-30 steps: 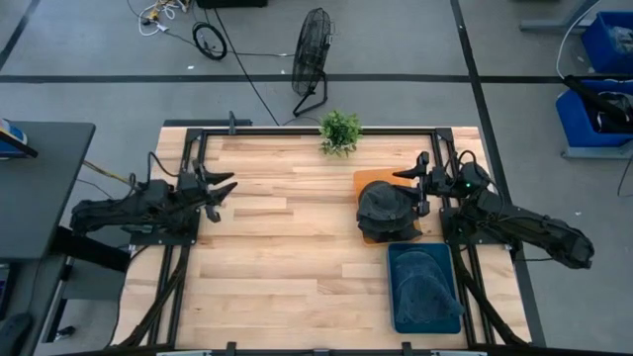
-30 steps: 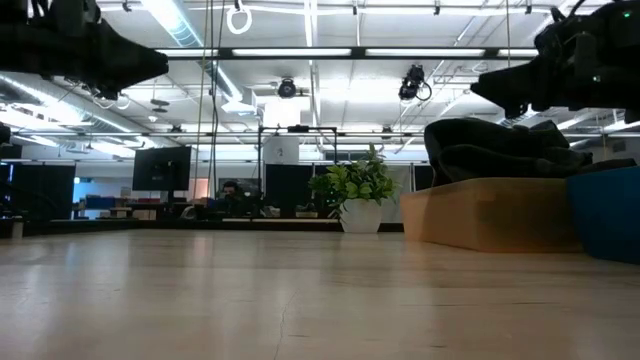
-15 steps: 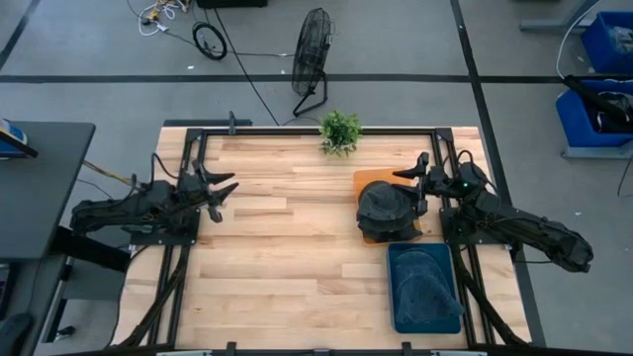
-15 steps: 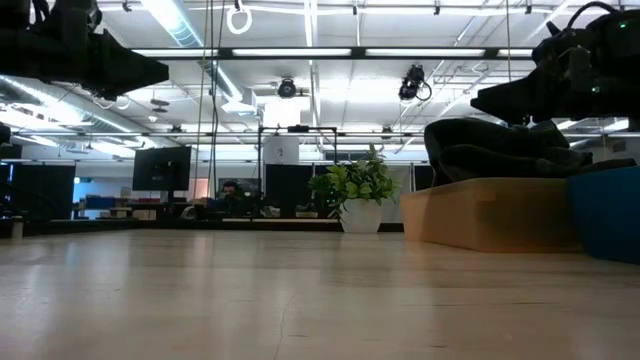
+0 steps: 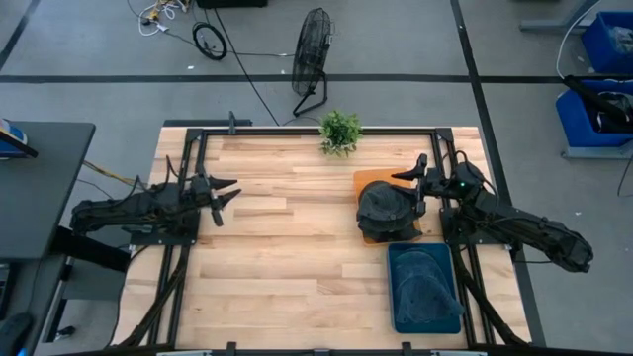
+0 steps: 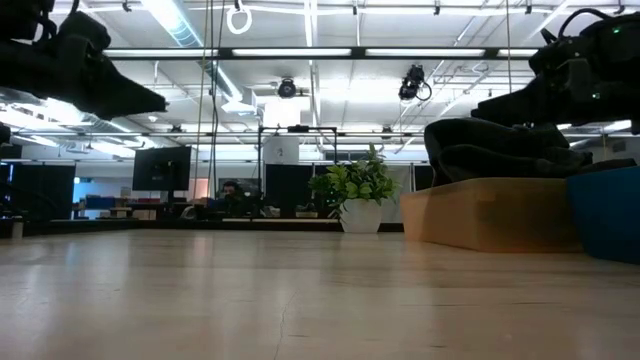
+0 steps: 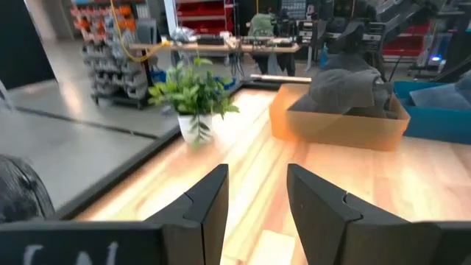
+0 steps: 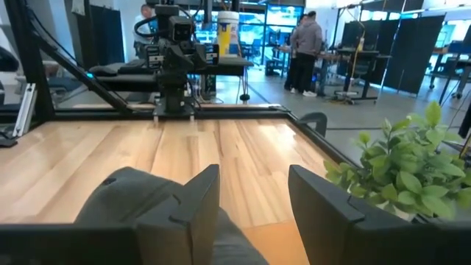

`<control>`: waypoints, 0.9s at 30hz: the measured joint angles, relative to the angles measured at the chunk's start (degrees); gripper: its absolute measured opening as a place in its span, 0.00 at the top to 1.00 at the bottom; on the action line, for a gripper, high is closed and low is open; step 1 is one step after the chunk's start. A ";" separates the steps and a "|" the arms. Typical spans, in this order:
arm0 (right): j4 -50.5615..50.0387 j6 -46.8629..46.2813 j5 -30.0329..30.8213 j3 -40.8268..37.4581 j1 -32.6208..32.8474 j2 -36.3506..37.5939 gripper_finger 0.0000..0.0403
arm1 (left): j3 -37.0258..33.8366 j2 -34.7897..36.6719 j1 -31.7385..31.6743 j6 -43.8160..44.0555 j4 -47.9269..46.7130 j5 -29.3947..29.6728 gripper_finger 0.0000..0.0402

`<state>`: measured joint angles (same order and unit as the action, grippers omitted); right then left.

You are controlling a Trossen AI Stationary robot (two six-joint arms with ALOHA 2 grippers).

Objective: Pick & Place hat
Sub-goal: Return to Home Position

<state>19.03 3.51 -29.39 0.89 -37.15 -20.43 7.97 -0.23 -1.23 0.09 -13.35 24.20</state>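
A dark hat sits crown up on a tan box at the table's right side; it also shows in the low view as the hat and in the left wrist view as the hat. My right gripper is open and hovers just over the hat's far-right edge, with the hat showing under its fingers. I see no touch between them. My left gripper is open above the table's left edge, far from the hat, and its fingers point across the table.
A blue bin near the right front corner holds a greyish hat. A small potted plant stands at the middle of the far edge. Bare wood lies between the arms. People stand in the room beyond the table.
My right gripper has sunk a little toward the hat. My left gripper has turned about its wrist and tipped slightly downward, staying over the left edge. The hat and the box have not moved.
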 joint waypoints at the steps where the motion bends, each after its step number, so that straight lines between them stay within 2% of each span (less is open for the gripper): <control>1: -0.22 0.00 0.00 0.00 0.00 0.00 0.58 | 0.00 0.00 0.00 0.95 -0.48 -0.04 0.65; 13: -4.56 0.00 0.02 0.03 0.00 0.00 0.58 | 0.28 -0.09 0.00 8.34 -9.96 -0.17 0.65; 27: -11.82 0.00 0.04 0.07 0.01 0.00 0.58 | 0.26 -0.13 0.00 8.28 -10.25 -0.06 0.65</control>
<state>7.22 3.51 -29.34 0.95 -37.14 -20.43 8.23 -0.36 -1.23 8.36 -23.61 24.14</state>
